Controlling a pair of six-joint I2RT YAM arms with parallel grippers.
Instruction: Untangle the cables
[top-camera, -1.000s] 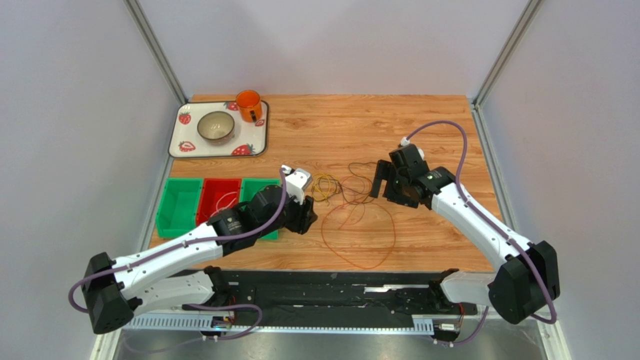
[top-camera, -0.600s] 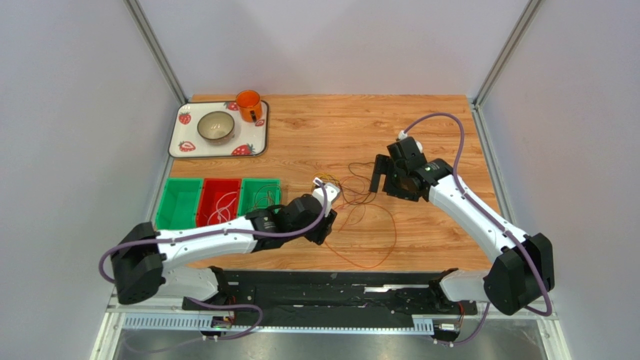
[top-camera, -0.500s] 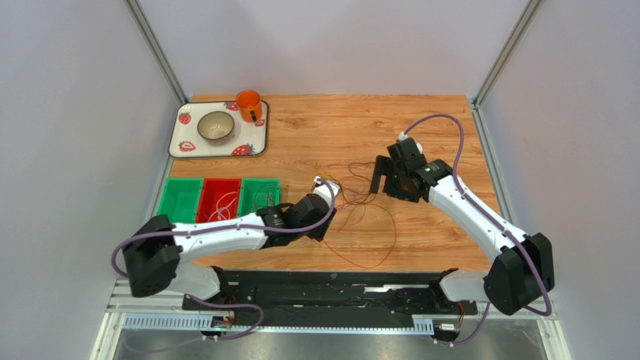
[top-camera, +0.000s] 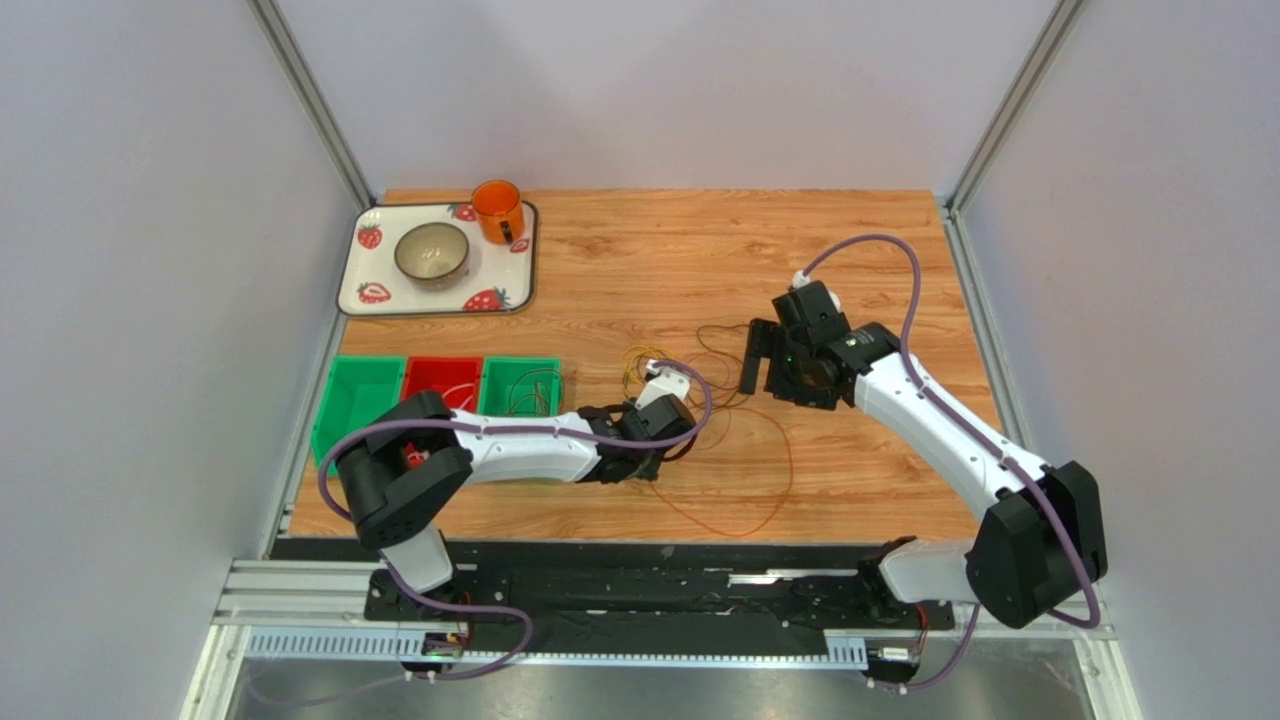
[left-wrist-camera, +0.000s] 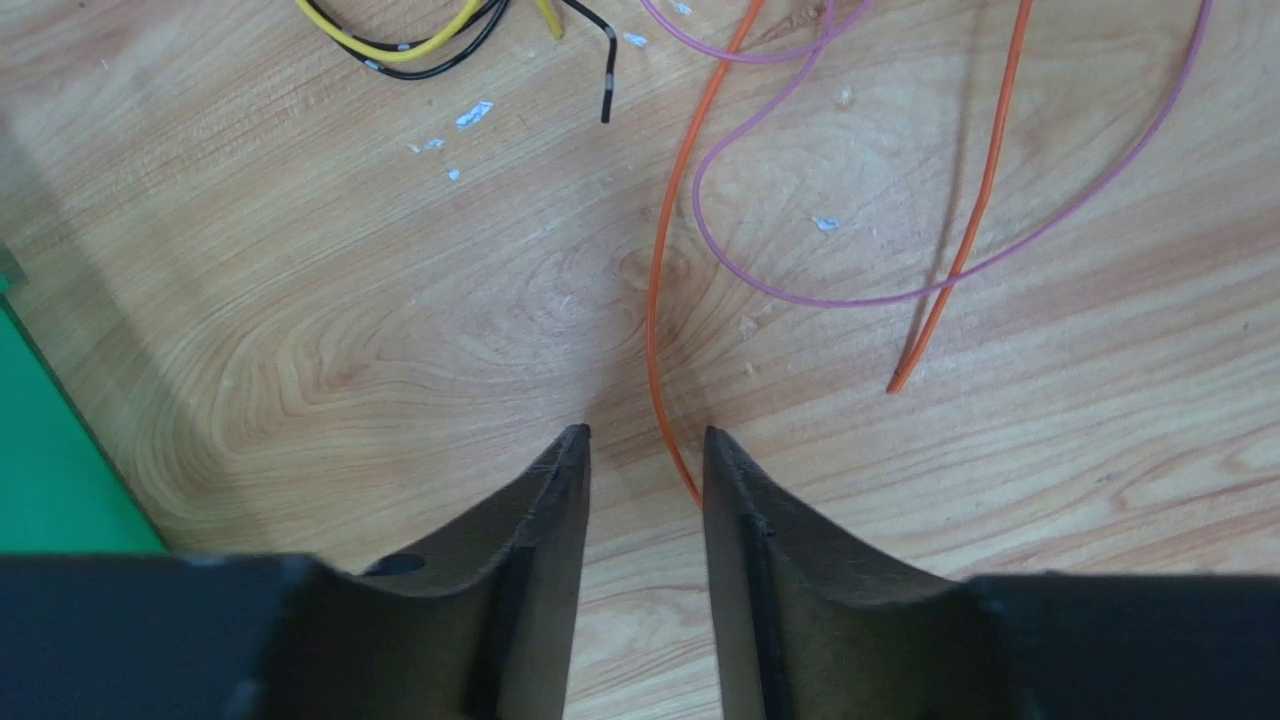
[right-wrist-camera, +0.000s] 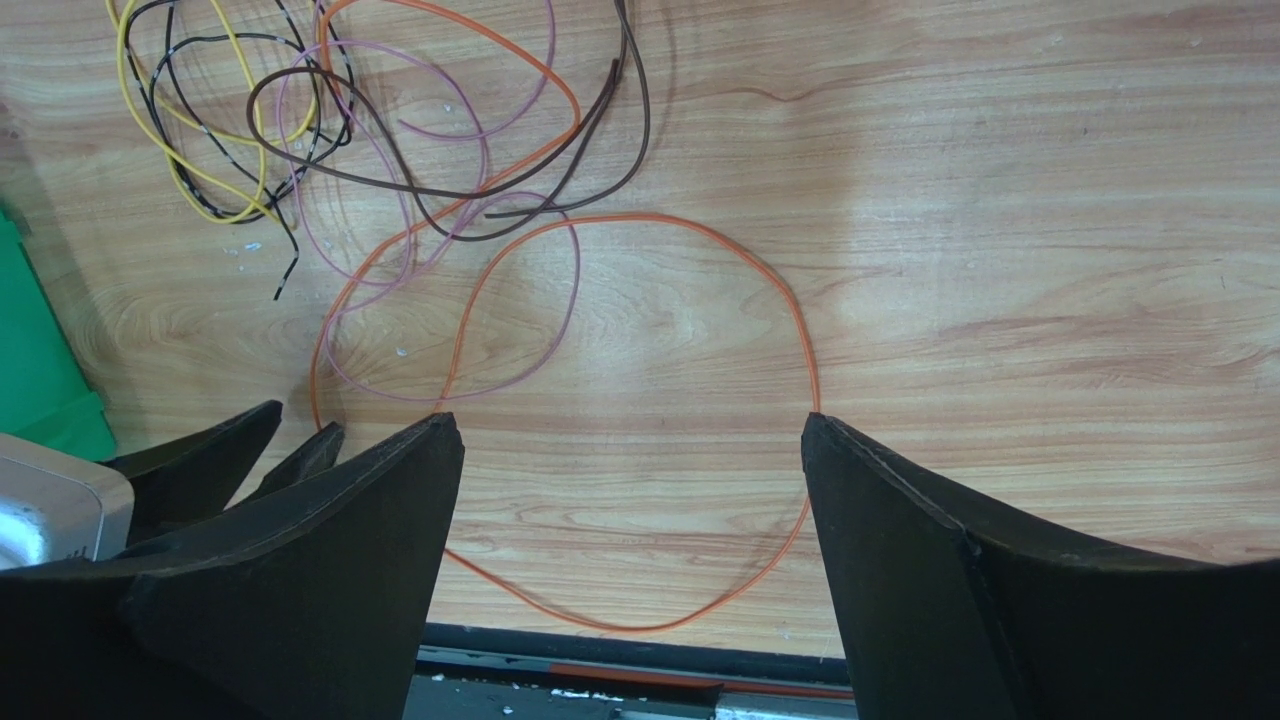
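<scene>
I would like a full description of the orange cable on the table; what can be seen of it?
The orange cable is a very thin, flexible wire with smooth, plastic-looking insulation. It lies slack and flat on the wooden table, forming a wide open loop near the front edge. Farther back it crosses the purple cable. One free end is visible. It passes close by a fingertip of the left gripper; contact is unclear.

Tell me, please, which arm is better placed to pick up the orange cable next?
Left, probably. The left gripper is low over the table, with the orange cable running into the gap at its fingertips. The right gripper hangs wide open, higher above the cables.
</scene>
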